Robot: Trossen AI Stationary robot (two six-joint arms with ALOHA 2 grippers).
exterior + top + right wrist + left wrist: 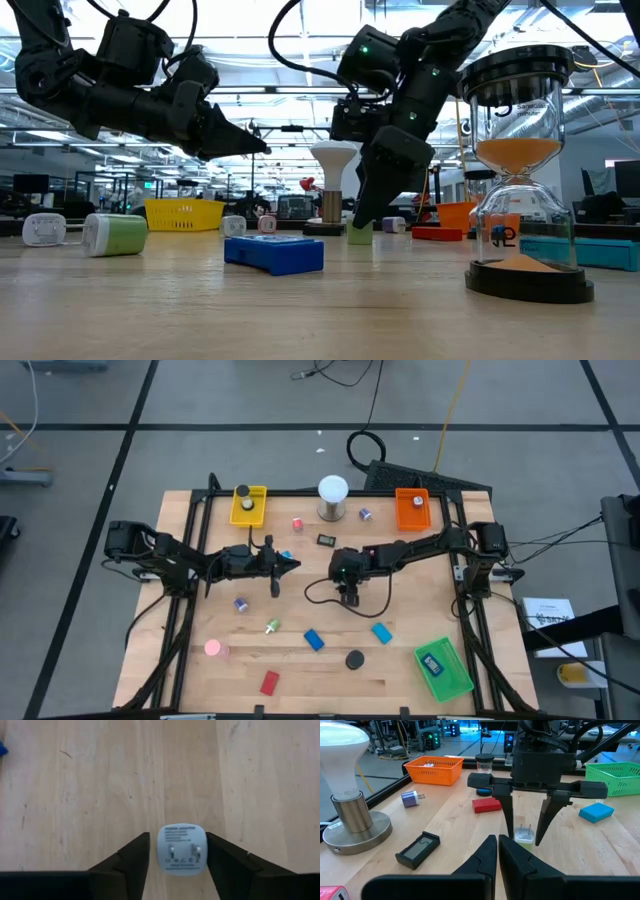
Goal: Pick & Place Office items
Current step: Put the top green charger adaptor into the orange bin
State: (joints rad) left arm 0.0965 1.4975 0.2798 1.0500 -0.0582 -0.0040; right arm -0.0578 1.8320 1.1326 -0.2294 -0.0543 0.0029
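Observation:
My right gripper (177, 852) points steeply down at the table's middle (348, 596), open. Its fingers stand on either side of a small whitish plug adapter (181, 846) that lies on the wood with its two prongs up; the adapter (523, 836) also shows in the left wrist view. My left gripper (497, 847) is shut on nothing and hangs above the table left of centre (287, 565), pointing at the right gripper. Other office items lie scattered: blue blocks (314, 640) (382, 632), a red block (269, 682), a pink round piece (213, 648), a black round piece (354, 658) and a green plug adapter.
Yellow tray (248, 505) and orange tray (412, 508) stand at the far edge, with a white bulb on a metal base (333, 495) between them. A green tray (443, 668) sits near right. A small black display (326, 540) and an hourglass (520, 170) are also there.

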